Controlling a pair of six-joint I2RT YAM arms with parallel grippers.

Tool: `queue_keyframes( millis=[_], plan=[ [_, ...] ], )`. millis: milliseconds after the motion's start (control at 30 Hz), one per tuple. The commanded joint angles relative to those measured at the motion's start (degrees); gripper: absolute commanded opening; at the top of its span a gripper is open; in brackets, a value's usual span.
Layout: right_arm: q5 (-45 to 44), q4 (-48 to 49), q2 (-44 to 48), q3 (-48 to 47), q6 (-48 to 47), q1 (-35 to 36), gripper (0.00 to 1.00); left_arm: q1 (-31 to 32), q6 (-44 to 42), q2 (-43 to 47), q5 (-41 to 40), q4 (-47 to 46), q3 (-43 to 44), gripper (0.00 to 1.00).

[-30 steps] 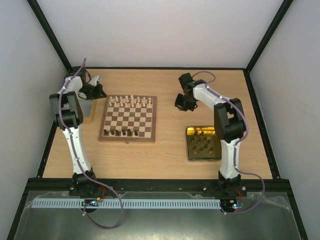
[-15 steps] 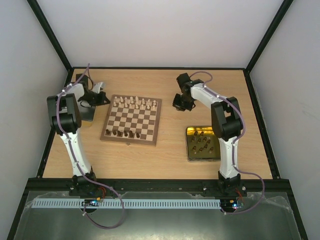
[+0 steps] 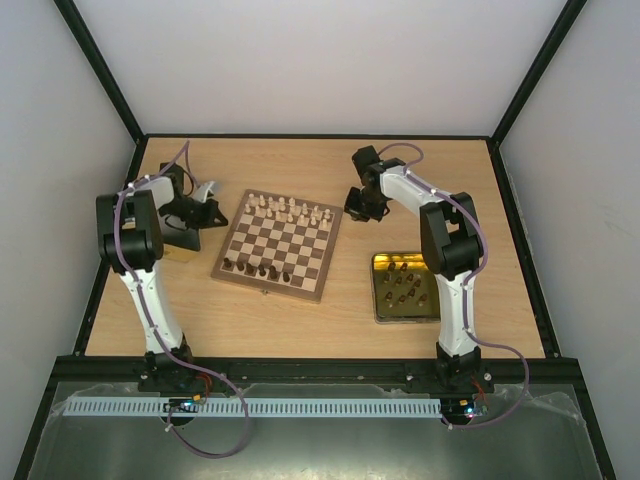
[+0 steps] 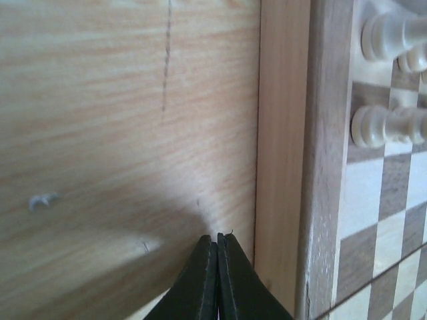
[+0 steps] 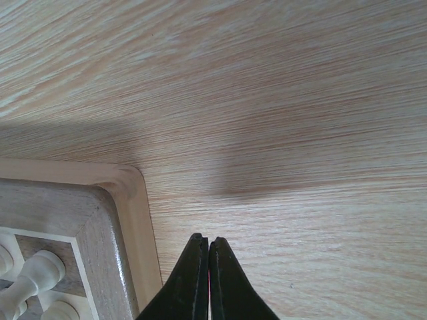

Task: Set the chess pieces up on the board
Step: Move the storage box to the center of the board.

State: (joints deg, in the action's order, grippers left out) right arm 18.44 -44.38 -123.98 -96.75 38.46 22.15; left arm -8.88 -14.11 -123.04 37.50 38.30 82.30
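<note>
The board [image 3: 278, 243] lies skewed on the table between both arms. Pale chess pieces [image 3: 290, 210] line its far edge and dark ones [image 3: 254, 267] its near edge. My left gripper [image 3: 212, 210] is shut and empty, low at the board's left side. In the left wrist view its tips [image 4: 217, 237] sit right beside the board's border [image 4: 283, 167], with pale pieces [image 4: 383, 127] beyond. My right gripper [image 3: 352, 208] is shut and empty just off the board's far right corner. In the right wrist view the gripper [image 5: 208, 240] is next to that corner [image 5: 110, 200], where a pale piece [image 5: 37, 270] shows.
A gold tray [image 3: 377, 292] holding several dark pieces lies at the right by my right arm. Another gold tray [image 3: 180, 245] shows partly under my left arm. Black frame rails and white walls enclose the table.
The board has slid right and turned clockwise. My left gripper moved right and nearer along with its left edge. My right gripper shifted slightly left.
</note>
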Motion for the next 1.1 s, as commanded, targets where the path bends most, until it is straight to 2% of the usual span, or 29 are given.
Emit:
queue_keyframes(
  millis=[0,367,1067],
  plan=[
    [-0.7,-0.6,-0.3,0.1,0.0,0.3,0.02,0.5,-1.9,-1.5,-7.8,6.7,-4.9,0.02],
    [-0.8,1.0,0.6,3.1,0.7,0.5,0.02,0.4,-4.2,3.2,-10.0,5.4,-12.8,0.02],
    [-1.0,1.9,1.1,4.9,1.1,0.9,0.02,-1.7,-5.6,4.6,-10.1,9.1,-7.0,0.02]
  ],
)
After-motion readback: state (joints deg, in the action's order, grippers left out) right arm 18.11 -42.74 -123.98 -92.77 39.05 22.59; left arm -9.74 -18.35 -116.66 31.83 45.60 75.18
